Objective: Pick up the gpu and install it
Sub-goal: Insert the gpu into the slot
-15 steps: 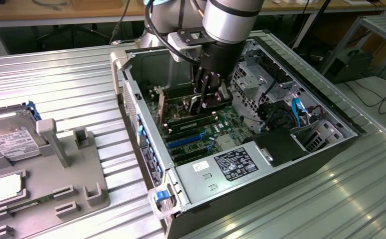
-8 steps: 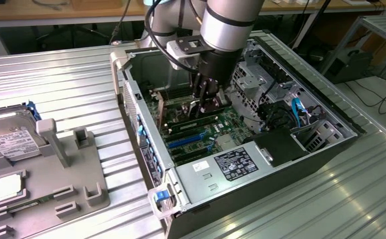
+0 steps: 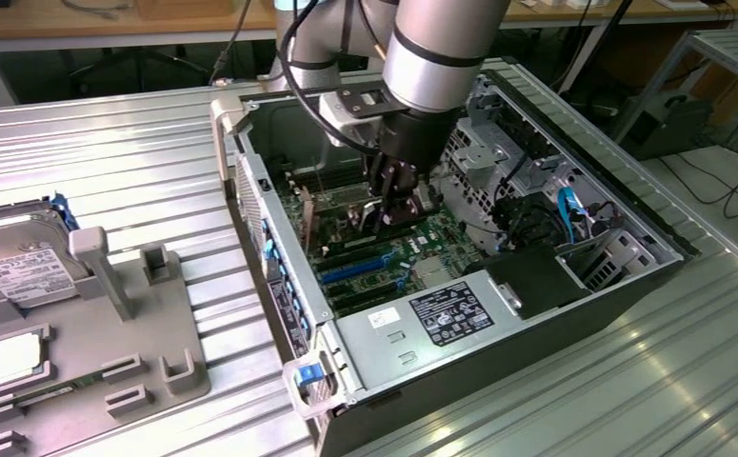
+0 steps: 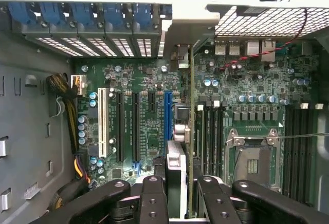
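Narrowly parted, the pincer [image 3: 395, 202] hangs inside the open computer case [image 3: 629, 243] with its two black fingers [image 4: 153, 199] closed on the gpu [image 4: 191, 131], one on each side of the thin board. In the wrist view the pincer [image 4: 182, 203] holds the card edge-on, so it reads as a slim upright line running across the green motherboard [image 4: 139, 80] toward the rear wall of the case. The card's silvery end bracket [image 4: 191, 31] sits at that wall, just beside the row of blue slot latches [image 4: 82, 16]. The gpu stands between the blue expansion slot [image 4: 167, 112] on one side and the memory slots [image 4: 211, 131] and bare processor socket [image 4: 253, 158] on the other; whether its edge is seated in a slot cannot be told. A white expansion slot [image 4: 101, 121] lies further off past the black ones. In the exterior view the card [image 3: 366, 217] shows as a pale sliver under the pincer, above the motherboard. At the exterior view's left, well apart from the case, a grey fixture [image 3: 114, 286] on the ribbed metal table [image 3: 128, 152] carries a hard drive [image 3: 19, 262] and a processor chip [image 3: 13, 357].
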Motion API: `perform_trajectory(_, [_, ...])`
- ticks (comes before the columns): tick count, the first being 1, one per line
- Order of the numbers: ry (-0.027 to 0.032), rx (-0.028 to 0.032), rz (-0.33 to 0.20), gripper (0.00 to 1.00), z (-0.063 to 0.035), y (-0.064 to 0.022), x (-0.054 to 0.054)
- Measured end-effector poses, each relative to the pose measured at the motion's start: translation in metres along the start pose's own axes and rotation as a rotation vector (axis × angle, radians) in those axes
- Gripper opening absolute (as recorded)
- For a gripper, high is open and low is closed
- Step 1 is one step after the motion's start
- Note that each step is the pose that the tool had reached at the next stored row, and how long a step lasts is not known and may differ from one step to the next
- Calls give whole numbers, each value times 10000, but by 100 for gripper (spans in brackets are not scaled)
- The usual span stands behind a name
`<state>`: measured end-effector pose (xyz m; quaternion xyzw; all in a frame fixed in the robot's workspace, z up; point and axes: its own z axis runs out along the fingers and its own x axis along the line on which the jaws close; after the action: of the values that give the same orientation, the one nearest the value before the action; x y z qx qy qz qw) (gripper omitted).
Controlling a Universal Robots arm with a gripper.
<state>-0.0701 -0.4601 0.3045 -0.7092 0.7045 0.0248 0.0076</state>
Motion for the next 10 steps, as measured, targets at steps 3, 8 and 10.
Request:
perform_trajectory(3, [2,-1,0,28,43,9,2])
perform_trajectory(8, [33,-1,1,28,70,9,4])
perform_trajectory(10, [56,-1,2,28,75,10,0])
